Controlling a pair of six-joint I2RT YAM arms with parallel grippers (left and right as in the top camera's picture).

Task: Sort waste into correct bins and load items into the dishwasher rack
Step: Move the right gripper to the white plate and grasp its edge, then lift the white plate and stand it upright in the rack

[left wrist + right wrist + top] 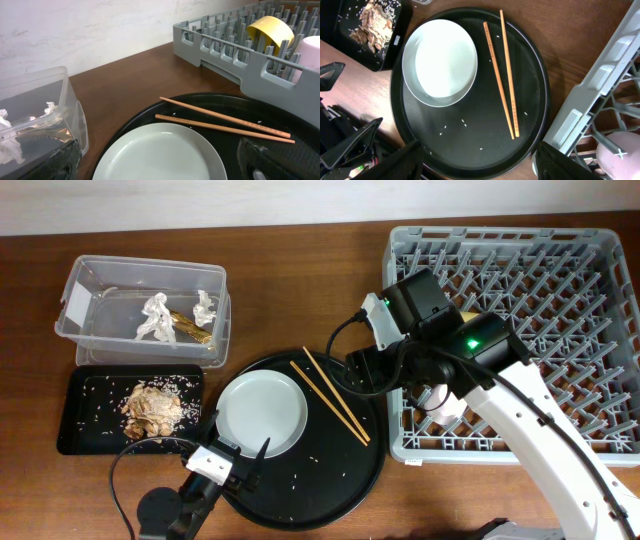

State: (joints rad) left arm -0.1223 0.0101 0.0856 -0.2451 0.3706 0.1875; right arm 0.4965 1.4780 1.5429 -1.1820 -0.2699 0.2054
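The left claw [157, 150] sits nearest, well above the front edge of the round black tray [335, 490]. Its dark, rough-textured fingers [280, 160] are spread wide and hold nothing. They are above the near rim of the pale grey-white plate [262, 413], and do not touch it. The plate is smooth, round and shallow, and lies at the left side of the tray. Just to its right, the two thin wooden chopsticks [330, 395] lie nearly side by side on the tray's matte floor, with loose rice grains [463, 122] scattered around them.

The right claw [477, 147] hangs above this tray, its fingers also wide apart and gripping nothing.

To the left on the brown wood surface [300, 260], the shallow black rectangular tray [80, 435] holds the beige-brown food lump [150, 408] and more rice. Just behind it, the clear plastic tub [85, 285] contains crumpled white paper scraps [155, 320] and the golden-brown crinkled strip [190, 330].

Furthest right is the grey plastic rack [590, 280], with a lattice floor and upright pegs. The yellow bowl [270, 27] stands tilted on its edge among the pegs, and the pink cup [617, 150] sits near the rack's front corner.
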